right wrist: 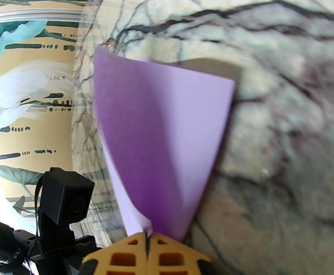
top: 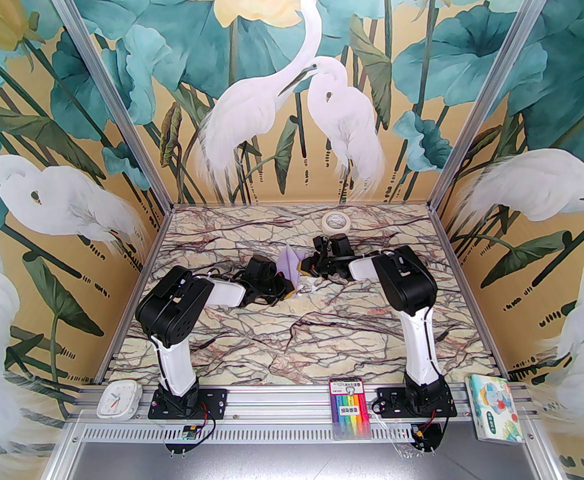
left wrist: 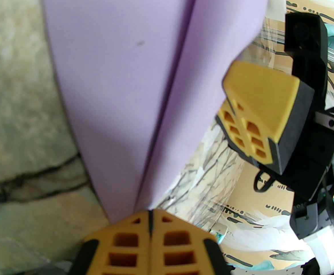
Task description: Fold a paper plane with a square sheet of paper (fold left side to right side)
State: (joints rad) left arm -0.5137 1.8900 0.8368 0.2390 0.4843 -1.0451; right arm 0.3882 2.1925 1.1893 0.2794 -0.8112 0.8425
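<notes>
Three walls (top: pixel 422 118) are enclosing the work cell, each carrying a mural of white egrets, teal lotus leaves and pale yellow blooms on an ochre ground. Aluminium posts (top: pixel 106 88) are running up the two rear corners. The counter (top: pixel 297 338) is showing a cream marble pattern with dark and reddish veins. A slotted aluminium rail (top: pixel 281 400) is bordering its near edge, with a grey metal panel (top: pixel 271 463) lying below. Bright, even light is falling across the cell.

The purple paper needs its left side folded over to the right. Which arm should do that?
Probably left: the left fingers pinch the paper at its end and could carry it across, while the right fingers pinch the other side and can hold steady.
</notes>
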